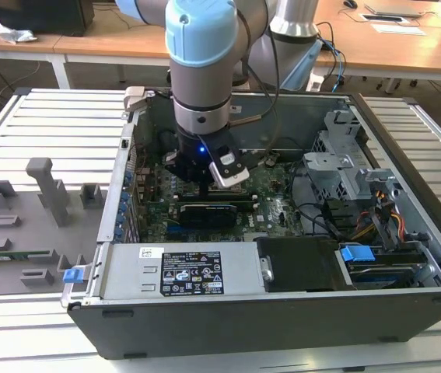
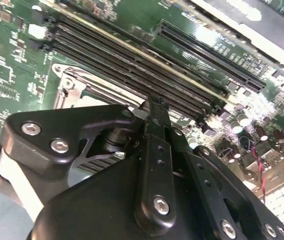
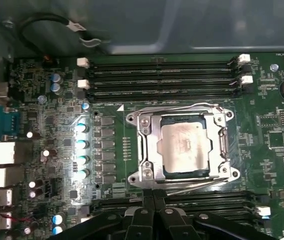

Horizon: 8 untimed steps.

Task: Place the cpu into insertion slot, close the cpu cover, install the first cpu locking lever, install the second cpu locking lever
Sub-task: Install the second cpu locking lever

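Where the first wrist view looks straight down on the green motherboard (image 3: 41, 130), the cpu (image 3: 186, 148) lies flat in the insertion slot (image 3: 168, 170), silvery top up. Cpu cover (image 3: 147, 150) is down around it, the chip showing through its square opening. Thin wire levers run along the cover's edges; whether they are latched, cannot tell. Faint marks on the chip top, not readable. Four long black memory slots (image 3: 162, 77) run along one side of the socket, more on the opposite side next to the tool (image 3: 154, 200). Its black fingers (image 3: 148, 210) are pressed together, holding nothing, just beside the socket's edge. In the exterior view the tool (image 1: 202, 183) reaches down into the open computer case (image 1: 407, 148) on a slatted desk (image 1: 57, 124); a white label (image 1: 192, 273) with print too small to read sits on the power supply.
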Each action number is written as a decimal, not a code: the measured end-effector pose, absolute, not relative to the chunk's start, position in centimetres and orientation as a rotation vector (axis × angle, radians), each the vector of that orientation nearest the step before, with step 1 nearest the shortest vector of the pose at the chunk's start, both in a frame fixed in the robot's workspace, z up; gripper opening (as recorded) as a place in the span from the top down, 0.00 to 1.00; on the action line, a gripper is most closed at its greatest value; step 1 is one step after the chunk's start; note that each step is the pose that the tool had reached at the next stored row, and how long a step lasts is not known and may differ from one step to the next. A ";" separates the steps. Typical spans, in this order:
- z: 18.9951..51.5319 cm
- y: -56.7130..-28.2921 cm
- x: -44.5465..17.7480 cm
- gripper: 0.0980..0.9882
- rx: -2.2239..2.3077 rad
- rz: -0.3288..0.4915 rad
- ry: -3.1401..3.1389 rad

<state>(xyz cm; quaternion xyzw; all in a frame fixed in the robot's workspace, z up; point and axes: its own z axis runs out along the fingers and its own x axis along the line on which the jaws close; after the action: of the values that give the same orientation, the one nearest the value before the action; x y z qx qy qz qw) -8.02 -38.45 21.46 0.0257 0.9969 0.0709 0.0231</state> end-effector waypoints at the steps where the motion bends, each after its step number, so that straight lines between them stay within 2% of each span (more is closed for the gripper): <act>1: 21.4 -38.6 -8.2 0.99 0.080 0.232 3.086; 8: 20.9 -39.1 -8.7 0.99 0.083 0.328 3.079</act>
<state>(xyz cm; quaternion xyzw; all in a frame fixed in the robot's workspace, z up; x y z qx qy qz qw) -8.69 -39.15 20.94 0.0266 0.9938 0.1059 0.0222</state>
